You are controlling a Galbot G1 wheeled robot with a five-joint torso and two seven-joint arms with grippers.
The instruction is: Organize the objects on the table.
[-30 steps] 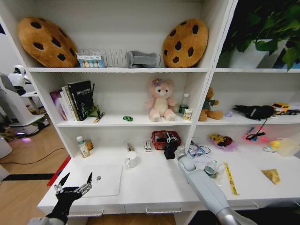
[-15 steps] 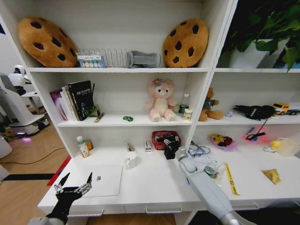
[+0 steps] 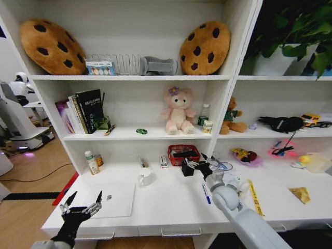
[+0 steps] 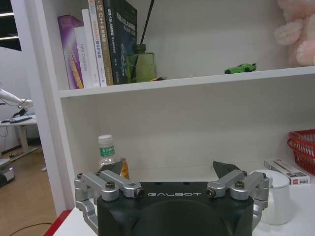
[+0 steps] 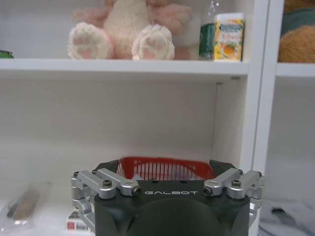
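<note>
1. My right gripper (image 3: 196, 165) hovers above the long white desk (image 3: 171, 205), fingers spread and empty, just in front of the red mesh basket (image 3: 183, 153) at the back wall.
2. Below my right arm a blue pen (image 3: 206, 193) lies flat on the desk top, just beside my forearm.
3. My left gripper (image 3: 83, 203) hangs parked at the desk's front left corner, fingers apart, holding nothing.
4. The slim silver-white laptop (image 3: 114, 199) lies closed on the desk, just beside my left gripper.
5. A white mug (image 3: 146, 177) stands between the laptop and the basket; a small white box (image 3: 164, 162) lies left of the basket.
6. The tiny green toy car (image 3: 141, 131) sits on the middle shelf, left of the pink plush bear (image 3: 177, 110).
7. A yellow strip (image 3: 254, 197) and a tangle of blue cable (image 3: 222, 166) clutter the desk to my right.
</note>
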